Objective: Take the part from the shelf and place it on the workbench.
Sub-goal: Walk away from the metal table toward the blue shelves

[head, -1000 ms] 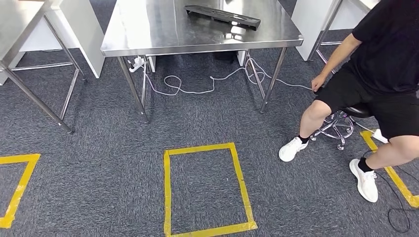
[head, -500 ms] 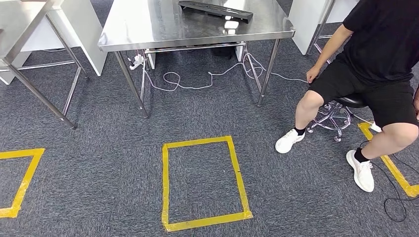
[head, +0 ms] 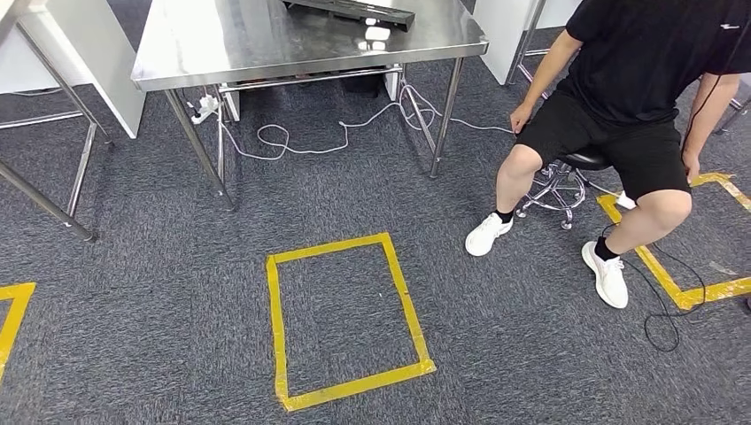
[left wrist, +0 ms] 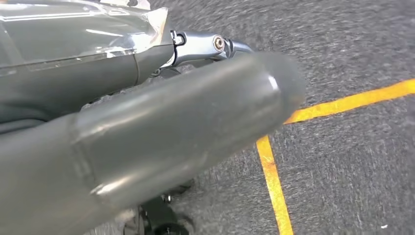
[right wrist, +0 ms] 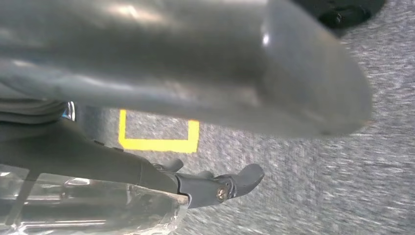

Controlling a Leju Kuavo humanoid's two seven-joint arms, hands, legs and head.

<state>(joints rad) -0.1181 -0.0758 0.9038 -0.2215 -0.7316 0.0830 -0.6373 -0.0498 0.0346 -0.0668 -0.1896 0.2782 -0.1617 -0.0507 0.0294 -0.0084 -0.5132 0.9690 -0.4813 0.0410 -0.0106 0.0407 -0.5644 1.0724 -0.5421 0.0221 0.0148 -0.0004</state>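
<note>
With the camera swinging right since a moment ago, the part (head: 350, 10) already lies on the steel surface (head: 266, 40), both robot hands hanging, open and empty.

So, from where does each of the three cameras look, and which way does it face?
Head view: high on the body, facing forward and down at the steel table, the tape square and a seated person.
Left wrist view: behind the left hand, looking down at carpet and tape.
Right wrist view: behind the right hand, looking down at carpet and tape.
Shared: all show grey carpet with yellow tape.
</note>
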